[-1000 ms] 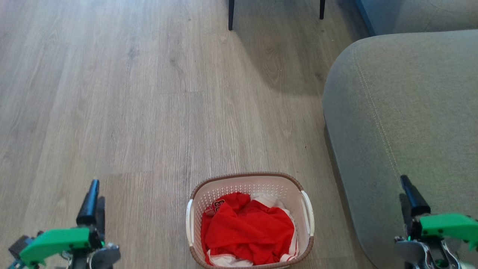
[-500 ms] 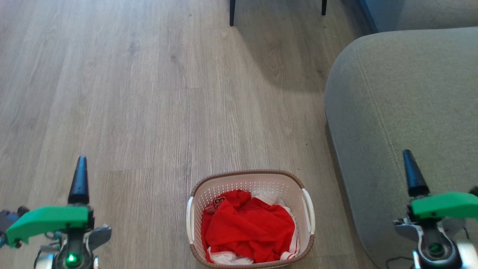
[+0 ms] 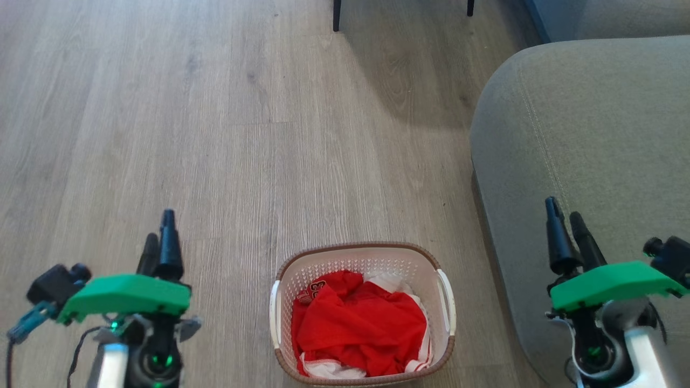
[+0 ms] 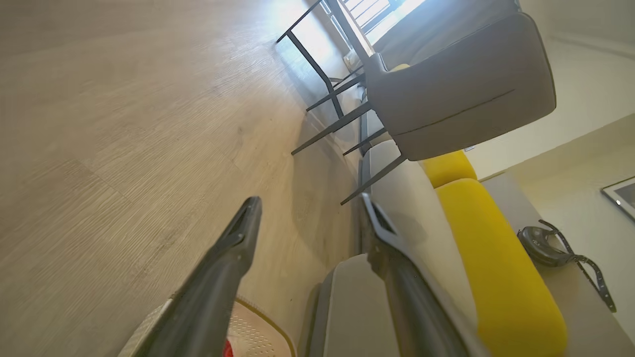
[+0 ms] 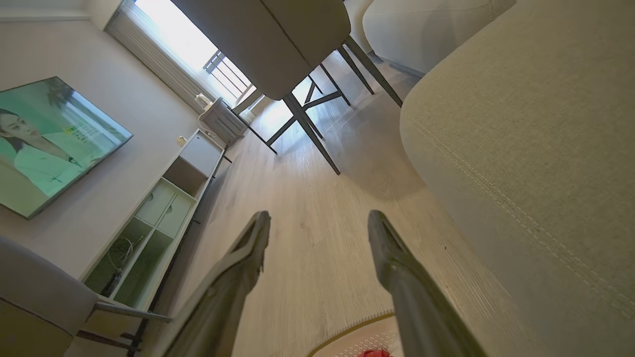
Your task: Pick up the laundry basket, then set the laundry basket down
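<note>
Wood-plank floor (image 3: 215, 134), grey sofa (image 3: 593, 134) at 3 o'clock. The laundry basket (image 3: 353, 265) rests at 6 o'clock with red clothing (image 3: 361, 328) inside; judged light and rigid, best taken by its white side handles (image 3: 448, 302). The left gripper (image 3: 160, 226) and right gripper (image 3: 563, 209) flank it, spread, empty.

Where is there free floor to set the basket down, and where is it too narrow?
The pale wood-plank floor is bare ahead of the cream-white perforated plastic laundry basket, up to the black chair legs, and wide on its left. It is crowded on the right: only a narrow floor strip separates the basket from the grey fabric sofa.
</note>
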Motion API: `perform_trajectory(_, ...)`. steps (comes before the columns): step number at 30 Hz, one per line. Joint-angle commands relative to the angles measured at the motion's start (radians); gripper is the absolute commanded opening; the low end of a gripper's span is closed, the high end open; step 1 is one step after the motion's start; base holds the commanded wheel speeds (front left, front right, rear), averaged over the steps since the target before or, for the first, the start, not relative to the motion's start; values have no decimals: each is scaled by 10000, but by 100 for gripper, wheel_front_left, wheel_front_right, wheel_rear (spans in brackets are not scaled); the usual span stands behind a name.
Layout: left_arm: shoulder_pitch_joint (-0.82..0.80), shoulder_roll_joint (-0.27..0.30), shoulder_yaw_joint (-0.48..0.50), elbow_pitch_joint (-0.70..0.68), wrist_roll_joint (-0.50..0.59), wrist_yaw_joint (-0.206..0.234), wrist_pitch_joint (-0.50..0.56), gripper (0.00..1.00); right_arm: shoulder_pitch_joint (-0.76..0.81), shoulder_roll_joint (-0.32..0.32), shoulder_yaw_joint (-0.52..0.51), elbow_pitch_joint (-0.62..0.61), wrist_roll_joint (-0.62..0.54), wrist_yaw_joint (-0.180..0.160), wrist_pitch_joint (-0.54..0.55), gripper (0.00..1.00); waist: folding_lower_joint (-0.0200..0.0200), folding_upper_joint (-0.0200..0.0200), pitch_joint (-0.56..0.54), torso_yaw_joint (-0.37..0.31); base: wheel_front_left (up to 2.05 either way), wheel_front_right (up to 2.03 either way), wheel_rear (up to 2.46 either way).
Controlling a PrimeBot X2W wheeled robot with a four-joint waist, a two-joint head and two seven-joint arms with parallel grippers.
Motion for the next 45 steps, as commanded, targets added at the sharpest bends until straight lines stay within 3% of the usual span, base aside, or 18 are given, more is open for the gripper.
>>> perform_trajectory(1,-576,99,-1,-477,408,81,-137,100,-498,-199,164,-496,-370,33,-143,100,0,0,6,-2,0,0,0)
perform_trajectory(7,-614,117,-734,48,2043,894,-344,100,-455,-270,536,-427,-1406,37,-348,100,0,0,10,-31,0,0,0)
perform_trajectory(12,-885,496,-1575,41,3114,1475,-492,100,-503,-232,635,-541,-2023,40,-494,100,0,0,61,-52,0,0,0)
perform_trajectory(20,-1227,1046,-2986,545,3901,2294,-729,100,-470,-289,1034,-423,-2946,45,-728,100,0,0,37,-73,0,0,0)
perform_trajectory(23,-1271,1084,-3108,643,3919,2349,-818,100,-460,-255,1099,-226,-3043,46,-816,100,0,0,11,-83,0,0,0)
perform_trajectory(31,-1219,1018,-2934,427,4239,1867,-1026,100,-477,-232,1240,205,-3373,50,-1020,100,0,0,-63,-63,0,0,0)
perform_trajectory(34,-1213,976,-2707,282,4820,1994,-1115,100,-512,-200,1213,122,-3687,52,-1108,100,0,0,-92,-56,0,0,0)
perform_trajectory(39,-1442,1253,-3201,-618,6298,2612,-1263,100,-609,-160,1171,-207,-4515,55,-1255,100,0,0,-68,-93,0,0,0)
perform_trajectory(45,-1725,1745,-3999,-1291,7393,3968,-1440,100,-600,-84,1303,-584,-5195,58,-1429,100,0,0,-33,-126,0,0,0)
